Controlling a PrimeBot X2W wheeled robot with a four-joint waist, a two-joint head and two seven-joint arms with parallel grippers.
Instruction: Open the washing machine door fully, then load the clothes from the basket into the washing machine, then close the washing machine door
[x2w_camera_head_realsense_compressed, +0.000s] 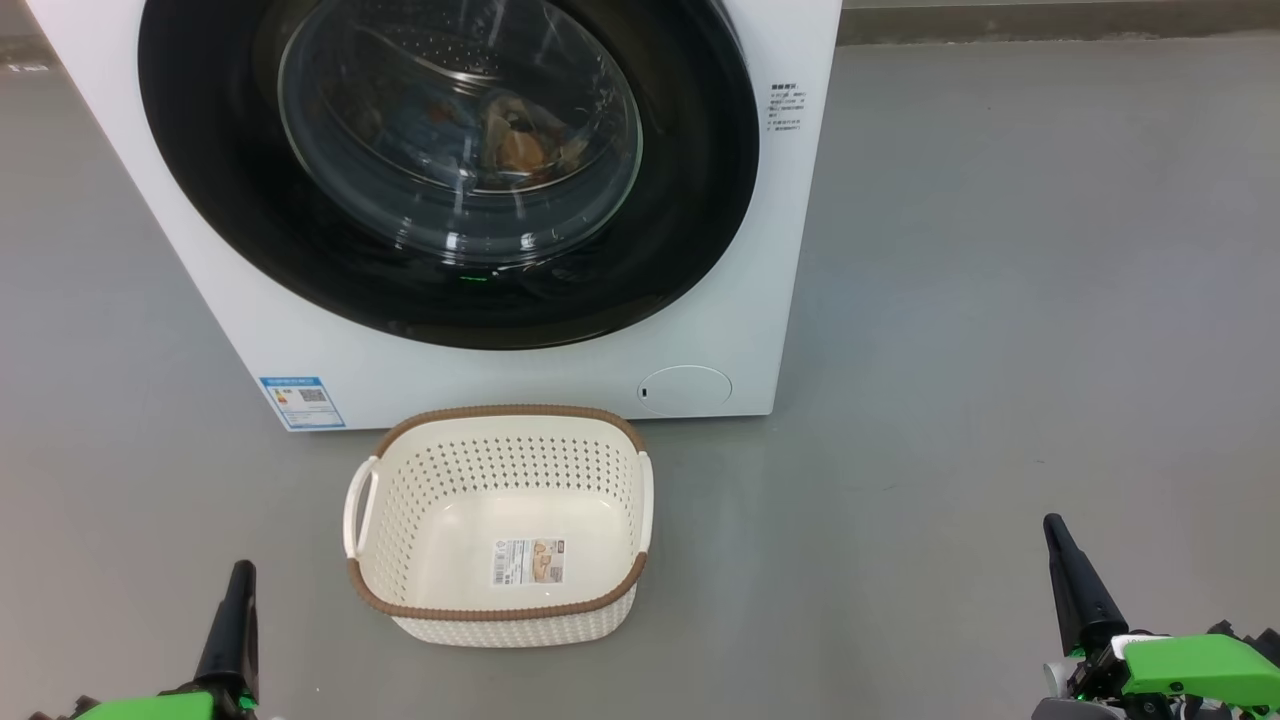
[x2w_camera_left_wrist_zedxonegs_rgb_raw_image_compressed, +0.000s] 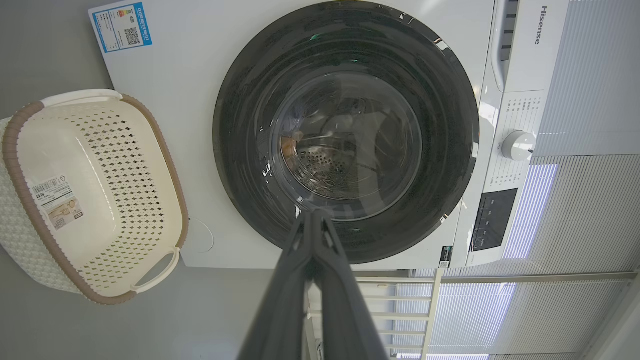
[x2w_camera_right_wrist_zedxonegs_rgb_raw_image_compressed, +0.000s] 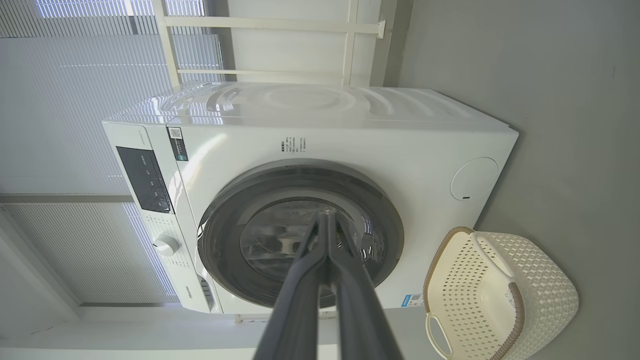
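Looks finished on all three steps. Shows the washing machine door (x2w_camera_head_realsense_compressed: 450, 170) closed flush on the white washing machine (x2w_camera_head_realsense_compressed: 790, 250), with the clothes (x2w_camera_head_realsense_compressed: 520, 140) behind its glass, inside the drum, tan and orange. Shows the basket (x2w_camera_head_realsense_compressed: 500, 412) bare on the floor just in front, down to its paper label (x2w_camera_head_realsense_compressed: 528, 562). Holds nothing in left gripper (x2w_camera_head_realsense_compressed: 241, 575) or right gripper (x2w_camera_head_realsense_compressed: 1055, 535), both pinched closed, low and well apart from the machine. Nothing left to do, seemingly.

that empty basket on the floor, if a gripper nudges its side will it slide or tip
Probably slides: the basket is empty, thin perforated plastic, so likely light, and the grey floor looks smooth. Tipping seems unlikely from a low push, since it sits wide and low; a push at the brown rim might rock it.
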